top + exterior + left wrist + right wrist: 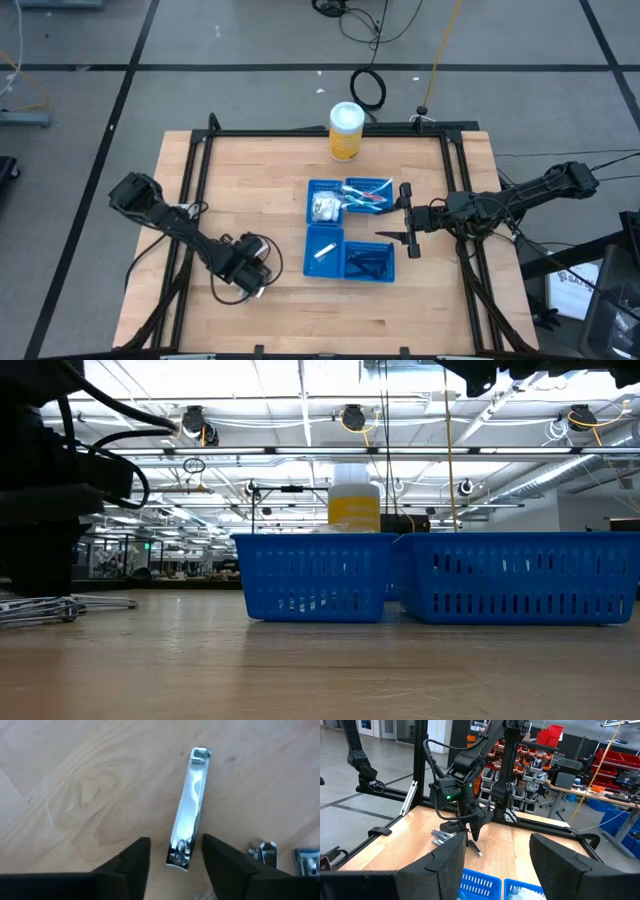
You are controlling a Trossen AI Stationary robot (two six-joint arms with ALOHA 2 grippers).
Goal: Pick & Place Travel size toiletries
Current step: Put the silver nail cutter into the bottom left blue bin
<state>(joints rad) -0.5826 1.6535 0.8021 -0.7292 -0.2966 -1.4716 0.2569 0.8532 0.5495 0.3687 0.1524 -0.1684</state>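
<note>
A silvery nail-clipper-like item lies flat on the wooden table. My left gripper points down over its near end, open, one finger on each side with a small gap to each. Two more silvery pieces lie close by. The left gripper stands left of the blue mesh trays, which hold white packets, toothbrushes and dark sticks. My right gripper hovers level and open at the trays' right side.
A tall yellow canister with a white lid stands behind the trays near the far edge. A black frame runs along the table's sides. Bare wood lies left and in front of the trays.
</note>
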